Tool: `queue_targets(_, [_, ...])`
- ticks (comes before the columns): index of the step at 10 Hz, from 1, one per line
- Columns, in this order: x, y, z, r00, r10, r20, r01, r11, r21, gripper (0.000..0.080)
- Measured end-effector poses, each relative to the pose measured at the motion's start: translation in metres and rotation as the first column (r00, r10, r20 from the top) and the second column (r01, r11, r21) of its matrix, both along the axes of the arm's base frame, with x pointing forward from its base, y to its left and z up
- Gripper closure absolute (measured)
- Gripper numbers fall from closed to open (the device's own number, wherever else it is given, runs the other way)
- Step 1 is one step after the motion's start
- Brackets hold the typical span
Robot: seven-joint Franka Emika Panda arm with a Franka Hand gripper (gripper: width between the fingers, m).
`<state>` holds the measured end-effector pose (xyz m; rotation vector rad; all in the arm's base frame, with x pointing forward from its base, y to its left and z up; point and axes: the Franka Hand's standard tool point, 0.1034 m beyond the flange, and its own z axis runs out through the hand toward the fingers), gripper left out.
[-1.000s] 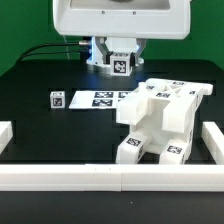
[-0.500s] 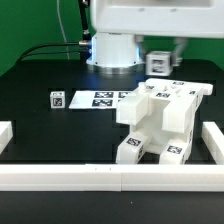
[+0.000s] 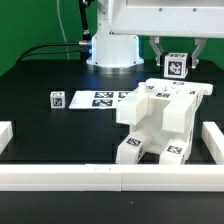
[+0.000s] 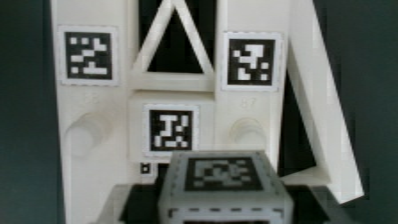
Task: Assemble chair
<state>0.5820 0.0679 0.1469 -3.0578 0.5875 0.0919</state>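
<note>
Gripper [image 3: 176, 61] — fingers clamped on small tagged block [image 3: 176, 68], at 1 o'clock in the exterior view. Chair [image 3: 160, 115] — part-built, on black table [image 3: 40, 130] at 3 o'clock, below the block.

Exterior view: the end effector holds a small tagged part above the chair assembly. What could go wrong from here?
1. The small tagged part hangs in the end effector above the chair assembly; a slipping grip could drop it there.
2. In the wrist view the part hides some of the assembly, so alignment may be misjudged.
3. The assembly seems unclamped; an off-centre push might slide it toward the white rail.
</note>
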Motion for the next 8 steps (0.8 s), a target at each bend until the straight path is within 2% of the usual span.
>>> queue_targets(1, [0.002, 0.006, -0.002, 1.000, -0.012, 0.006, 0.012, 1.000, -0.001, 0.0518])
queue_targets(8, [0.001, 0.015, -0.020, 1.000, 0.003, 0.013, -0.003, 1.000, -0.006, 0.0518])
